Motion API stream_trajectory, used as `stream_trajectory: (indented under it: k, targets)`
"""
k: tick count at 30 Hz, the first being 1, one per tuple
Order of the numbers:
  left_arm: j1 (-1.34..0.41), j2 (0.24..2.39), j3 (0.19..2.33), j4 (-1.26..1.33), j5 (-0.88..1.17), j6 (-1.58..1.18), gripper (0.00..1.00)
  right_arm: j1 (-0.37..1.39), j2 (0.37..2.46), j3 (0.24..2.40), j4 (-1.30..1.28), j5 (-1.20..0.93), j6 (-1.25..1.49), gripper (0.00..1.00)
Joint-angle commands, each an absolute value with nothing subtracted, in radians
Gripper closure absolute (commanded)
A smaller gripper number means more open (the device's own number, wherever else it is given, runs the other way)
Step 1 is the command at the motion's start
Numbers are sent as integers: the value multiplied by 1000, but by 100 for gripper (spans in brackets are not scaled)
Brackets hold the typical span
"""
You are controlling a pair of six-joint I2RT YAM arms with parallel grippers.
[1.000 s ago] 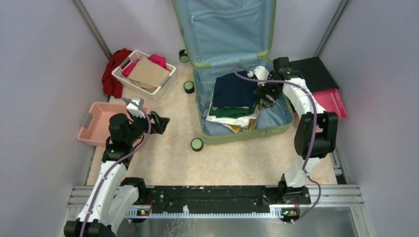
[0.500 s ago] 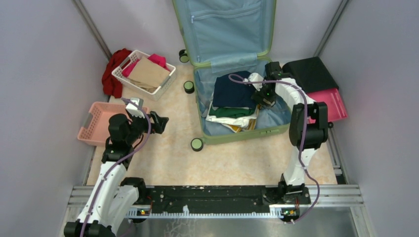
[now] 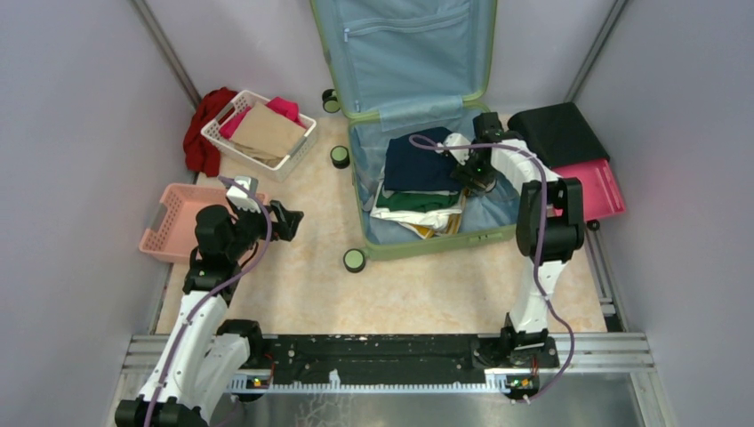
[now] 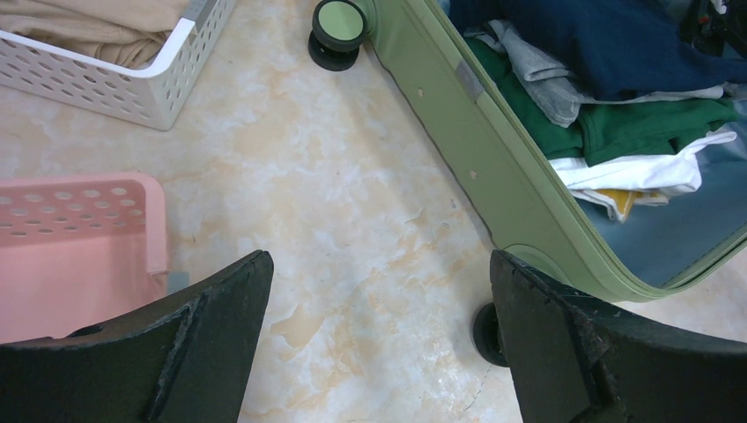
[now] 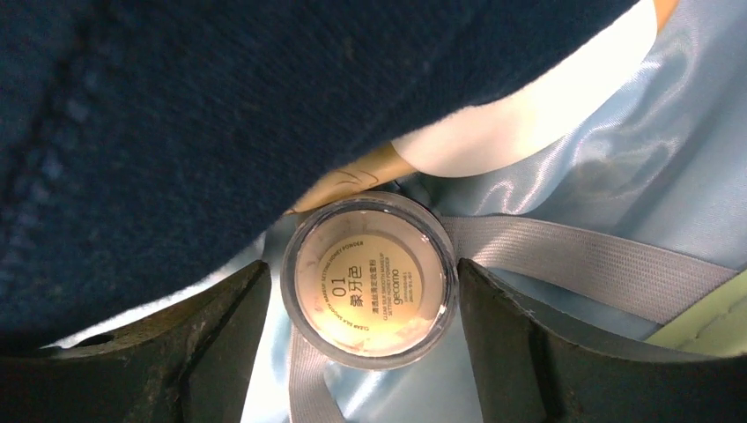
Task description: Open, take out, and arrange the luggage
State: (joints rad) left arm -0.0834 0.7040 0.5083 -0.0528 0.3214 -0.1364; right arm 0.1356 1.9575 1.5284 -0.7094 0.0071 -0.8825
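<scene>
The luggage (image 3: 445, 238) lies open at 12 o'clock on the bench (image 3: 293, 276). The right fingers (image 5: 220, 344), parted, flank a jar (image 5: 368, 280) inside: rigid, probably slick, best pinched across its wall; the left fingers (image 4: 203, 352) gape empty

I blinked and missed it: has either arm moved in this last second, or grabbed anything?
The right pincer slid left, deeper into the luggage, toward the navy garment; it now straddles a small round jar, not yet closed on it. The left pincer and clothes stayed put.
</scene>
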Motion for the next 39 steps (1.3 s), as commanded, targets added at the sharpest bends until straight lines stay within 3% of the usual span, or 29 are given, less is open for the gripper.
stream_trajectory:
  k: [1,7,13,27,39]
  targets:
    - [-87,699,529,-49,321,-122,1,157,1995,1571,-666,34,-876,26]
    - [-87,696,528,-48,321,-122,1,156,1983,1562,-659,48,-876,40]
    - [-87,697,527,-48,325,-123,1,157,1931,1537,-650,69,-878,66]
    - [-87,693,528,-46,334,-128,1,155,1733,1466,-666,60,-865,82]
    - [-88,690,527,-45,337,-130,1,145,1555,1447,-744,-107,-762,92]
